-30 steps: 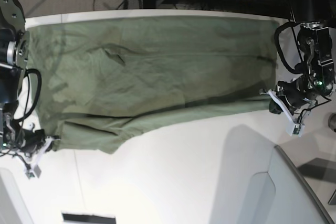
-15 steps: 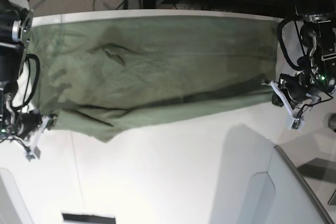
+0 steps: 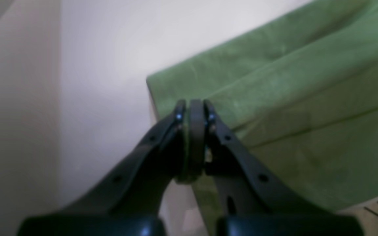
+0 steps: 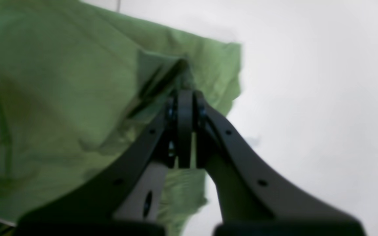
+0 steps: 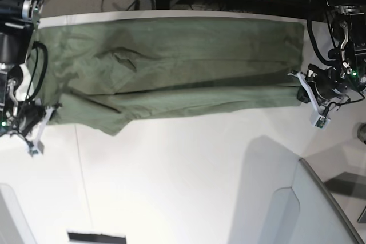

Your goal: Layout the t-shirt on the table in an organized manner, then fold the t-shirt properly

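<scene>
The t-shirt point(image 5: 171, 67) lies spread along the table point(image 5: 183, 187), its near edge partly folded over. The left gripper point(image 3: 194, 108) and right gripper point(image 4: 185, 98) each seem to pinch a corner, jaws pressed together. More folds are left.

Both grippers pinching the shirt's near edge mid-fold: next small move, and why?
Probably carry on toward the far edge: the left gripper and right gripper are shut on the t-shirt, and the lifted near edge covers only part of the layer on the table.
</scene>
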